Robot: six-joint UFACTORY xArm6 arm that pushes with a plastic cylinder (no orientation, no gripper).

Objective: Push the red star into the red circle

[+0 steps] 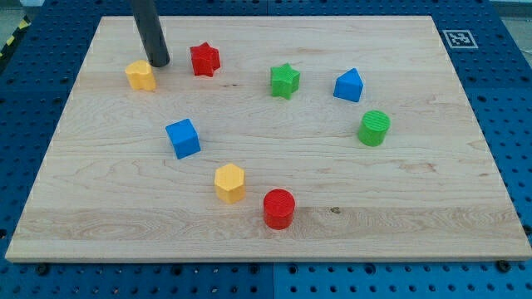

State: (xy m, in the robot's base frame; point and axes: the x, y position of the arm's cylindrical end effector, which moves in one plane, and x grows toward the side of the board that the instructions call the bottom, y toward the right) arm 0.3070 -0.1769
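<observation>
The red star [204, 60] lies near the view's top left on the wooden board [416, 191]. The red circle [279, 208], a short cylinder, stands near the view's bottom centre, far below and a little right of the star. My tip [160, 63] rests on the board just left of the red star, between it and a yellow block [141, 75]. A small gap shows between the tip and the star.
A blue cube [183, 138] and a yellow hexagon block [230, 183] lie between the star and the red circle. A green star [284, 80], a blue block [349, 85] and a green cylinder [374, 128] lie to the view's right.
</observation>
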